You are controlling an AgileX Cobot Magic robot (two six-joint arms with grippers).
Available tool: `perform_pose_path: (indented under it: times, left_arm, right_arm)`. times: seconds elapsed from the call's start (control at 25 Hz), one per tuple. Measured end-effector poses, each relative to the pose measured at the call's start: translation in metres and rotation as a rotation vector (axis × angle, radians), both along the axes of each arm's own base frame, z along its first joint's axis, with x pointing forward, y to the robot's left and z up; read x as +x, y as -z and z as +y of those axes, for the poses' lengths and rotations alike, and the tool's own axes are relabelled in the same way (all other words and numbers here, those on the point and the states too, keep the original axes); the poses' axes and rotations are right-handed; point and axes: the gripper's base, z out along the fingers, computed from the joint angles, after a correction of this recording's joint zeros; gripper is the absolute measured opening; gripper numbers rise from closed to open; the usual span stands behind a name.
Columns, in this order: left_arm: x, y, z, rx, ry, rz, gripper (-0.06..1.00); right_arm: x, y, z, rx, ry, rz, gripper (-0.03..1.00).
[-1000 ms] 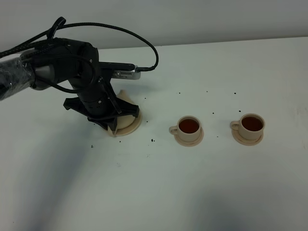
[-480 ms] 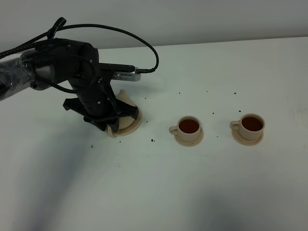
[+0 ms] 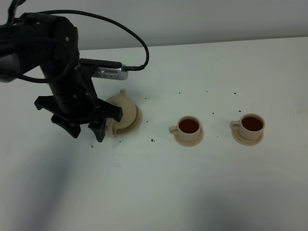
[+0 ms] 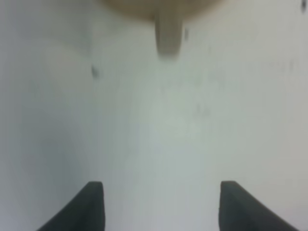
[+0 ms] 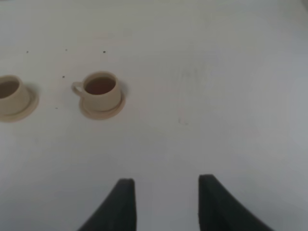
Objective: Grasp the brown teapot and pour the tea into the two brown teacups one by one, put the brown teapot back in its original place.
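Dark tea fills both teacups [image 3: 189,127] [image 3: 251,125]; teapot [image 3: 120,108] sits on its saucer [image 3: 136,120].

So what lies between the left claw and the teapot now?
Nothing but bare white table: in the left wrist view the open left claw faces the teapot handle, with only a dark speck off to one side.

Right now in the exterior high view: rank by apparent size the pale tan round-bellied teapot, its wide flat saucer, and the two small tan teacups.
1. Pale tan round-bellied teapot, partly hidden by the left gripper.
2. Wide flat saucer, mostly covered, so unsure against the teapot.
3. Two small tan teacups: alike, no ranking.
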Motion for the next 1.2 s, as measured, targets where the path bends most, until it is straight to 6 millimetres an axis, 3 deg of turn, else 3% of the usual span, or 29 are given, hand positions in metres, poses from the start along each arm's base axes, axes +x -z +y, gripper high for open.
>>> perform_pose_path:
  times: [0.16, 0.28, 0.48, 0.64, 0.76, 1.2]
  left_arm:
    - [-0.048, -0.008, 0.014, 0.004, 0.012, 0.033, 0.53]
    - [-0.096, -0.003, 0.034, 0.014, 0.010, 0.073, 0.52]
    - [-0.160, -0.001, 0.063, -0.017, 0.017, -0.048, 0.52]
    - [-0.198, 0.001, 0.084, -0.010, 0.037, -0.139, 0.52]
    - [-0.217, 0.001, 0.093, -0.029, 0.038, -0.202, 0.52]
    - [-0.247, -0.026, 0.110, -0.127, -0.012, -0.475, 0.52]
  right_arm:
    - [0.000, 0.000, 0.000, 0.000, 0.000, 0.000, 0.34]
    - [0.000, 0.000, 0.000, 0.000, 0.000, 0.000, 0.34]
    - [0.000, 0.000, 0.000, 0.000, 0.000, 0.000, 0.34]
    - [0.000, 0.000, 0.000, 0.000, 0.000, 0.000, 0.34]
    - [0.000, 0.000, 0.000, 0.000, 0.000, 0.000, 0.34]
    - [0.000, 0.000, 0.000, 0.000, 0.000, 0.000, 0.34]
